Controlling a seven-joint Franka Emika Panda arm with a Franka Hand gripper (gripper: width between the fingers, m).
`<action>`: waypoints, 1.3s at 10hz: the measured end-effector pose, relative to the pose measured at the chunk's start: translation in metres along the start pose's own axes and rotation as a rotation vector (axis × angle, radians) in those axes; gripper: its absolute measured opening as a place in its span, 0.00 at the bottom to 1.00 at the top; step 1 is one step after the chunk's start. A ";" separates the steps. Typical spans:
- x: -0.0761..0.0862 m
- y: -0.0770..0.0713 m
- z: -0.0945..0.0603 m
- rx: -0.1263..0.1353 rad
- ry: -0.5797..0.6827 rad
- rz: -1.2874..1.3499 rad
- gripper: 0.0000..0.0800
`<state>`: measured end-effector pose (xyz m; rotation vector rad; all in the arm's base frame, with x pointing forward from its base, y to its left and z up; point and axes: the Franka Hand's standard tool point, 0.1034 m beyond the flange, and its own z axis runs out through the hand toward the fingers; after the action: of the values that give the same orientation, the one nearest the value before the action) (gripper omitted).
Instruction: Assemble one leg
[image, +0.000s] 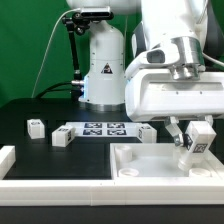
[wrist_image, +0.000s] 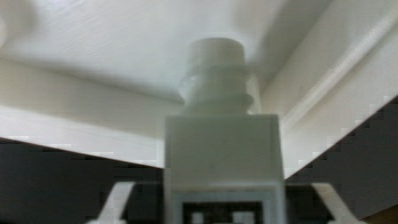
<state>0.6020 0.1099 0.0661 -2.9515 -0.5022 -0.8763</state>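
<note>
Leg (image: 196, 146) first: in the exterior view it is pinched between the two fingers of my gripper (image: 192, 140), which are closed down to the width of the post. Its black-and-white tag faces the camera and its body is slightly tilted. It hangs just below my palm, over the recessed white tray piece (image: 140, 168) that lies under me; whether its lower end touches that piece I cannot tell. Well away from my gripper toward the exterior view's left, the marker board (image: 100, 128) lies flat on the dark table (image: 30, 105). A small tagged block (image: 62, 137) sits just beside the board's far end from me, and another block (image: 35, 127) farther out. My arm's white base (image: 103, 65) stands behind the board. In the wrist view the leg (wrist_image: 222, 135) fills the middle, running straight out from my gripper (wrist_image: 222, 200): a square body carrying the tag close to me, then a narrower round peg at the far end. My fingers (wrist_image: 118, 205) flank the body on either side, touching it. Beyond the peg lies the tray piece (wrist_image: 107, 60), its inner walls and a corner of the recess in sight, blurred.
</note>
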 end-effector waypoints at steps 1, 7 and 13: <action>0.003 -0.005 0.000 0.006 0.000 -0.007 0.36; 0.038 -0.011 -0.004 0.028 -0.011 -0.019 0.36; 0.030 0.006 0.007 -0.001 0.026 -0.002 0.36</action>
<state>0.6311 0.1139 0.0768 -2.9373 -0.5031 -0.9140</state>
